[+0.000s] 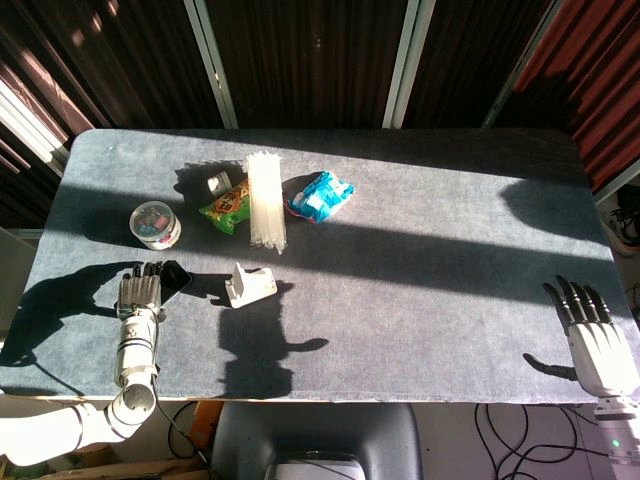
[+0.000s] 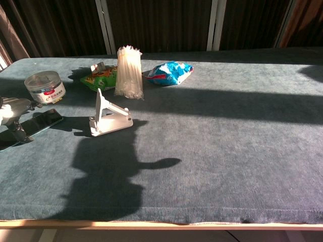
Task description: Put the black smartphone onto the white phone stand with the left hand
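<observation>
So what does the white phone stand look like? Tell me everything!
The white phone stand looks like smooth plastic: a flat base with a thin back plate rising tilted from it. Nothing sits on it yet. It stands on the grey-blue table, part sunlit, part shadowed. The black smartphone lies apart to its left, under the left hand.

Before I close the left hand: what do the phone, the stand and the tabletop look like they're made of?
Phone: glossy dark face, likely glass; it mirrors light. Stand: smooth matte white, probably moulded plastic; thin upright plate on a flat base. Table: blue-grey covering with a fuzzy matte nap, seemingly felt or short carpet, no glare in sun. Left hand: metallic grey, over the phone.
</observation>
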Robot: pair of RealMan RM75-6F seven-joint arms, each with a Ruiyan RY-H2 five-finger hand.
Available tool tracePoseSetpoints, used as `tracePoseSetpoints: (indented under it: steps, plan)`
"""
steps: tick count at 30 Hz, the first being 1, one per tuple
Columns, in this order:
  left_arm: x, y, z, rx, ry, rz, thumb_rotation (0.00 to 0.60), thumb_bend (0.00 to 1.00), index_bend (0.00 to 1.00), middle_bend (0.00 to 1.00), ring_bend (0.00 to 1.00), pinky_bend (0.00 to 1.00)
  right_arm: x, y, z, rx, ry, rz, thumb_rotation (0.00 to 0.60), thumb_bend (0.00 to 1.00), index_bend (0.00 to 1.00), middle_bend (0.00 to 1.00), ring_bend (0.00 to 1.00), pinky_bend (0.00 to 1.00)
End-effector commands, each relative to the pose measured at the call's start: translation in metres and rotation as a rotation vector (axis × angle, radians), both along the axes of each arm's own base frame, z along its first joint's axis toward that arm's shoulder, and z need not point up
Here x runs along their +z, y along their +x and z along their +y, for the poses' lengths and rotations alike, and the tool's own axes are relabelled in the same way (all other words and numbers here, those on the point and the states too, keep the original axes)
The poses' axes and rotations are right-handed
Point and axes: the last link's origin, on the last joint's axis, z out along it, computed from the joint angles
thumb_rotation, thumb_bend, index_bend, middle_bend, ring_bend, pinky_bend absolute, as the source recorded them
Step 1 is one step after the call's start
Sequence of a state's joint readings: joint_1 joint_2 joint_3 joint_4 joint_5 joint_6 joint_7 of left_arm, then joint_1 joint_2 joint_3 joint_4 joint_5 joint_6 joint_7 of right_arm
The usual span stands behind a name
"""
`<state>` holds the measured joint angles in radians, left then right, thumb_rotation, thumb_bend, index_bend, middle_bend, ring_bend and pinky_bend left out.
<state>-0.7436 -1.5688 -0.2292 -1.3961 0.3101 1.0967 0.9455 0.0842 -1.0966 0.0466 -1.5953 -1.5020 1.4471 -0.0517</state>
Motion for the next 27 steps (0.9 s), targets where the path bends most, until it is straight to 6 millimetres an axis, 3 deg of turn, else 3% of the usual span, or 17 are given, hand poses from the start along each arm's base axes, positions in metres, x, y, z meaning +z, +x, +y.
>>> tracePoseSetpoints:
  steps: [1,14,23,27]
  plan:
    - [0.001,-0.002,0.003,0.015,0.005,0.001,0.6,0.28,0.0,0.07,0.05,0.2,0.0,0.0,0.0,-0.001,-0.002,0.0,0.6,0.18,0.0,0.0,0.0,0.0]
    - [0.004,-0.006,0.011,0.096,-0.046,-0.04,0.6,0.29,0.03,0.18,0.12,0.24,-0.001,0.0,0.0,-0.002,0.0,0.003,0.6,0.18,0.0,0.0,0.0,0.0]
    - [0.005,-0.008,0.017,0.13,-0.046,-0.015,0.6,0.29,0.12,0.3,0.16,0.25,-0.001,0.0,0.0,-0.004,0.0,0.003,0.6,0.18,0.0,0.0,0.0,0.0]
    - [0.005,-0.01,0.018,0.141,-0.056,0.013,0.6,0.29,0.19,0.4,0.2,0.25,-0.001,0.0,-0.001,-0.004,0.002,0.005,0.6,0.18,0.0,0.0,0.0,0.0]
